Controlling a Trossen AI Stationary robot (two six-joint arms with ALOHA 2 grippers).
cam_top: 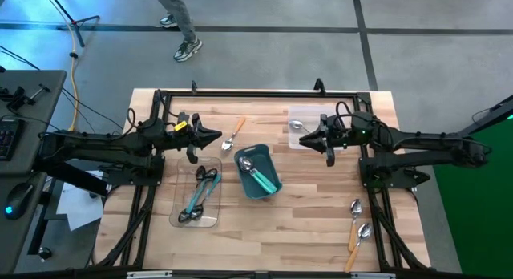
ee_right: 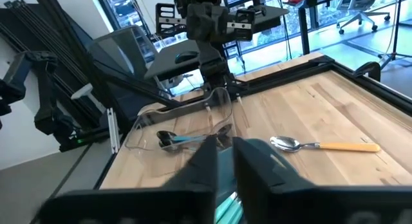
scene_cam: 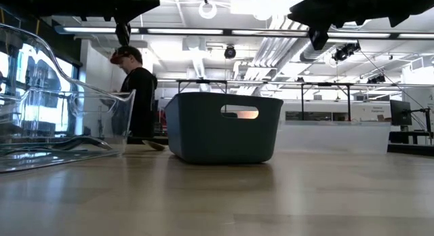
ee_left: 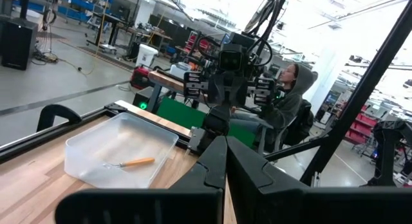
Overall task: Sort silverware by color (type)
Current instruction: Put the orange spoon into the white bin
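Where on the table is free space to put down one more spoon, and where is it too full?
Bare wood lies between the teal bin and the two orange-handled spoons at the near right, and along the near edge below the left clear tray. The far middle is crowded: a loose orange-handled spoon lies between both arms.

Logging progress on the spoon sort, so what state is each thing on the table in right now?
Teal bin: upright, holding teal-handled spoons.
Left clear tray: holding teal and dark spoons.
Right clear tray: one orange-handled spoon inside.
Loose orange spoon: lying on the table, unsorted.
Two orange spoons: lying at the table's near right, unsorted.
Left gripper: shut, empty.
Right gripper: raised, empty.
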